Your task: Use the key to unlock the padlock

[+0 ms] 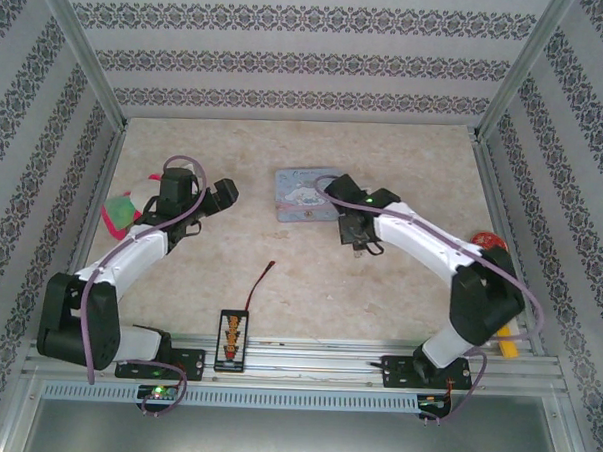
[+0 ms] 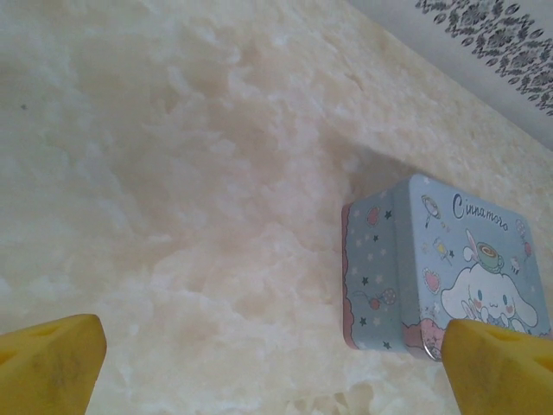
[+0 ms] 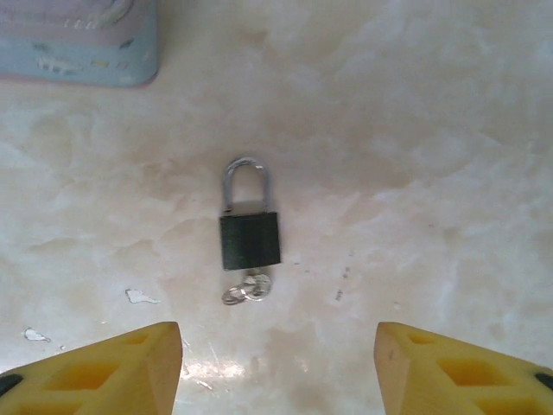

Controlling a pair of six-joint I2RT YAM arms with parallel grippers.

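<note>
Top view: my left gripper (image 1: 226, 194) hangs over the left half of the marble-look table (image 1: 185, 141). My right gripper (image 1: 355, 238) is just to the right of the light-blue tin (image 1: 301, 194). A black strip (image 1: 231, 339) with orange marks lies at the near edge, with a thin wire (image 1: 263, 278) with a red tip just beyond it.

Left wrist cam: my yellow fingers (image 2: 52, 359) are spread wide with nothing between them, and the tin sits off to the right.

Right wrist cam: this one's only partly open but empty too, hovering over the padlock (image 3: 250, 233). It lies flat on the table, shackle pointing away from my fingers. The key (image 3: 246, 288) touches the bottom end of the body, but I can't tell if it's actually in the keyhole.
</note>
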